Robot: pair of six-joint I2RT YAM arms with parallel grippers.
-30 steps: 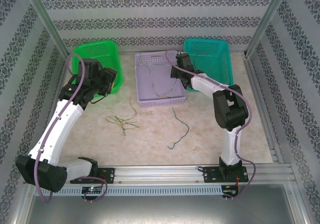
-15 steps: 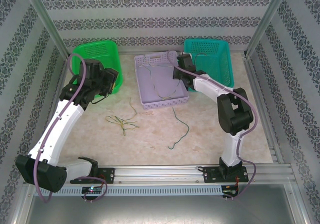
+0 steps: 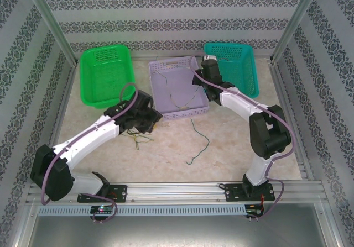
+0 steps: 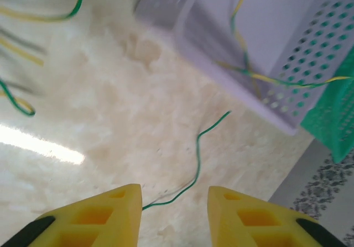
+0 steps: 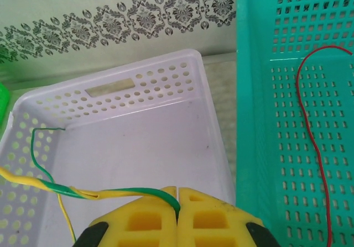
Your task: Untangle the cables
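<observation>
My left arm [image 3: 83, 139] and right arm [image 3: 235, 99] were white shells linked by bulky black joints, each trailed by a thick purple-grey cable [image 3: 129, 85]. My left gripper [image 4: 174, 194] and right gripper [image 5: 177, 194] wore yellow fingers [image 4: 105, 214] with moulded hollow pockets, black at their roots. My bases [image 3: 250, 192] were black.

The pale, marbled beige worktop [image 3: 238, 142] carries three perforated plastic containers along its far side: a bright green basket [image 3: 105, 75] at the left, a shallow lilac tray [image 3: 171, 64] in the middle and a teal basket [image 3: 246, 70] at the right. In front of the tray a single thin green cable [image 3: 207, 142] snakes across the bare surface. To its left, apart from it, lies a small tangle of yellow and green cables [image 3: 141, 139].
</observation>
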